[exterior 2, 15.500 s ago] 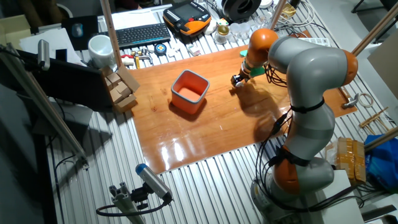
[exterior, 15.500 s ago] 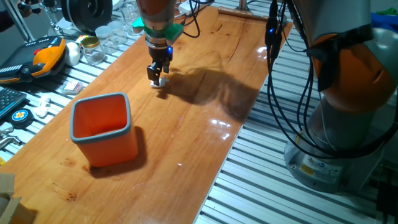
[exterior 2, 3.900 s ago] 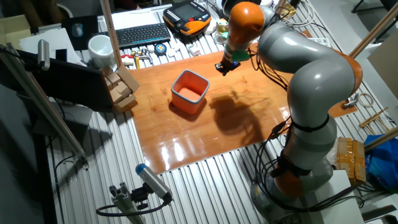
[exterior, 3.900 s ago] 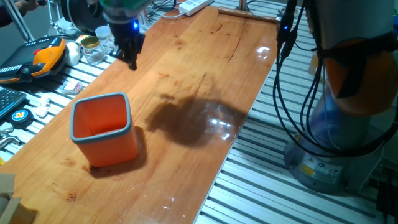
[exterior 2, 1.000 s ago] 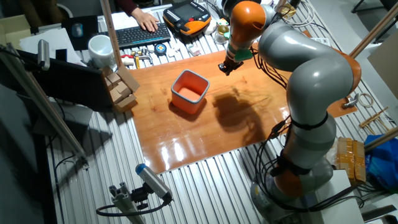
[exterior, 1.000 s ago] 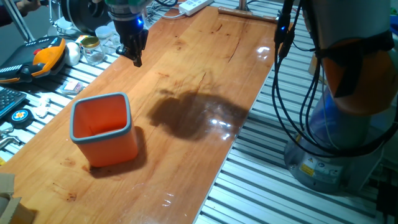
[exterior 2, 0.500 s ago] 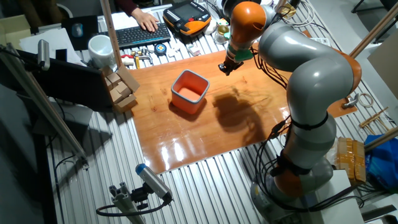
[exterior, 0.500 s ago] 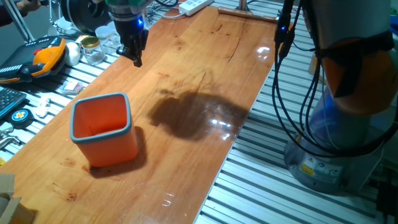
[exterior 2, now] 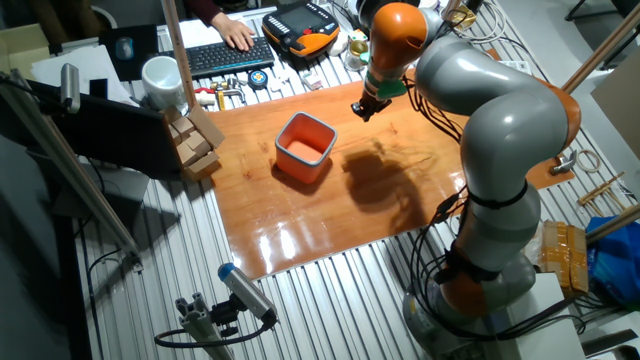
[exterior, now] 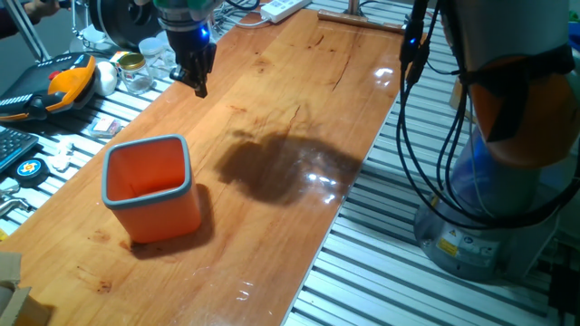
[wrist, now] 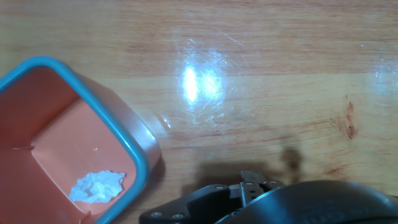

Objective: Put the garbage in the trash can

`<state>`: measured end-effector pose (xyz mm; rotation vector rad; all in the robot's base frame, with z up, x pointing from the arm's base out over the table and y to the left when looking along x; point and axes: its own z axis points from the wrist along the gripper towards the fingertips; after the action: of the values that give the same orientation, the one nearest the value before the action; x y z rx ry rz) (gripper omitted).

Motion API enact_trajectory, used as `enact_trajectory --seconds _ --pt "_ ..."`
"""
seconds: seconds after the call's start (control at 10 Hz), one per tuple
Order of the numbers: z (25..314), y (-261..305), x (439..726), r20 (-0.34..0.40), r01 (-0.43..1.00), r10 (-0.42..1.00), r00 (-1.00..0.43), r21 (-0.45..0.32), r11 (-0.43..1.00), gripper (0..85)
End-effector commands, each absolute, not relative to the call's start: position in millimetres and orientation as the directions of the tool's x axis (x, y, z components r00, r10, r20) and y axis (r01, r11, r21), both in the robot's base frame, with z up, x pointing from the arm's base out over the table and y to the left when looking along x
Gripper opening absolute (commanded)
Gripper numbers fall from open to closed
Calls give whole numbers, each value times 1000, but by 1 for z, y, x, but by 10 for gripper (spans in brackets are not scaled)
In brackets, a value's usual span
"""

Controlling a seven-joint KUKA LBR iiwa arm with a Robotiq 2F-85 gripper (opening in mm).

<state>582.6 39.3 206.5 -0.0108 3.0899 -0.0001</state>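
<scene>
Garbage [wrist: 97,185]: crumpled white wad lying on the floor of the trash can [exterior: 148,187], near the wall, seen in the hand view at about 8 o'clock of frame. It lay at the still-open gripper far up the surface [exterior: 299,100] 15.5 s ago; it is out of the gripper now, so the drop looks done.

Gripper [exterior: 199,83]: raised above the surface, at roughly 1 o'clock from the trash can in one fixed view, well apart from it. Position matches 1.0 s and 0.5 s ago; arm appears stationary. Nothing visible between the fingers. The jaws are shut; they are small and dark in both fixed views.

Judgement: task appears complete; only retreat remains.

Person's hand [exterior 2: 232,34] on a keyboard [exterior 2: 228,55] at the far edge.
</scene>
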Motion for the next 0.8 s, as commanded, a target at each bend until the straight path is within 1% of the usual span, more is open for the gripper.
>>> enact_trajectory --seconds 0.0,0.1,0.2,0.3,0.5,0.6,0.7 --pt "207 39 583 -59 -2 -2 -998 0 1000 0" --pt "207 39 583 -54 4 4 -999 3 1000 0" --pt "207 39 583 -28 10 11 -1000 22 1000 0" --pt "207 39 583 -22 -2 -2 -1000 14 1000 0" --pt "207 39 583 -34 -37 -38 -999 -15 999 0" --pt "207 39 583 -37 -37 -38 -999 -17 999 0" --pt "207 39 583 -31 -39 -39 -999 7 999 0"
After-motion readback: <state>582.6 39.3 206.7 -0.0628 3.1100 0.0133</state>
